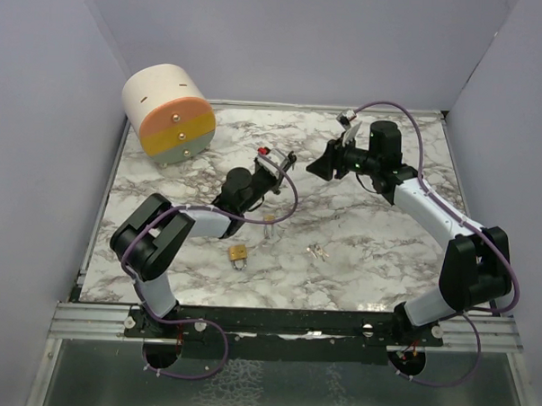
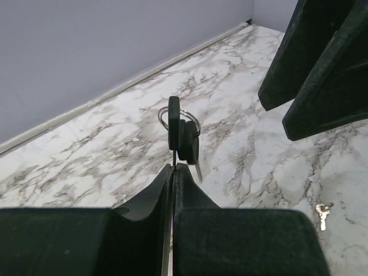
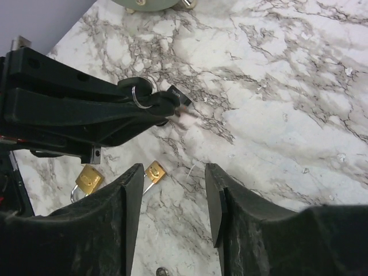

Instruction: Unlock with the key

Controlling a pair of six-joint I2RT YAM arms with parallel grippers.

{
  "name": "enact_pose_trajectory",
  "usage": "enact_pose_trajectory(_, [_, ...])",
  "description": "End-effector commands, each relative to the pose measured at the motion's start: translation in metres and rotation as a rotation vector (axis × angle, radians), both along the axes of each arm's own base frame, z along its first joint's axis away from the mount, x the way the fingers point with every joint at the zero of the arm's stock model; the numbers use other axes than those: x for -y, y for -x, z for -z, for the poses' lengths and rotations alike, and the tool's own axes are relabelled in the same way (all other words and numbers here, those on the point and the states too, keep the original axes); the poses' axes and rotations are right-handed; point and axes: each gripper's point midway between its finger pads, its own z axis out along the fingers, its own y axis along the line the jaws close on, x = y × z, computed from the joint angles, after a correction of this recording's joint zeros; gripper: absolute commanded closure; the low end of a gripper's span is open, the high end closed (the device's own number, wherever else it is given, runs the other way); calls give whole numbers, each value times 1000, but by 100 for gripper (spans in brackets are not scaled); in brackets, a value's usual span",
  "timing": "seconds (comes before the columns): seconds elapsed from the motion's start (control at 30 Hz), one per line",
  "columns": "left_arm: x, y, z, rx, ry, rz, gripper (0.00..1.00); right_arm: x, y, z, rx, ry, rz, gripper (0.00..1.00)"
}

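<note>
My left gripper is shut on the blade of a key with a black head. More black-headed keys hang from the same ring. The bunch is held above the marble table. In the top view the left gripper faces my right gripper across a small gap. The right gripper is open and empty, and the key bunch shows just beyond its fingers. Two brass padlocks lie on the table below the left arm. Both padlocks show in the top view.
A round drawer unit with orange, yellow and green fronts stands at the back left. Small loose silver keys lie on the marble, and they also show in the left wrist view. Grey walls enclose the table.
</note>
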Motion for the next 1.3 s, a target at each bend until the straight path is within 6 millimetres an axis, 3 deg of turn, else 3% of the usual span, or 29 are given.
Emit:
enact_pose_trajectory(0.0, [-17, -10, -20, 74, -97, -115, 100, 5, -12, -13, -13, -25, 89, 49])
enact_pose_trajectory(0.13, [-18, -9, -20, 95, -184, -158, 100, 8, -16, -25, -42, -97, 136, 40])
enact_pose_trajectory(0.47, [-2, -5, -15, 117, -320, -213, 100, -10, -13, -41, -205, -317, 118, 40])
enact_pose_trajectory(0.53, [3, -4, -21, 128, -325, -221, 100, -10, -15, -39, -230, -321, 132, 40])
enact_pose_trajectory(0.63, [10, -5, -7, 118, -374, -223, 100, -11, -15, -39, -261, -326, 132, 42])
enact_pose_trajectory(0.9, [24, -4, -7, 137, -409, -229, 100, -12, -15, -32, -325, -320, 143, 48])
enact_pose_trajectory(1.27, [28, -4, -13, 154, -416, -246, 100, -14, -17, -4, -428, -280, 155, 55])
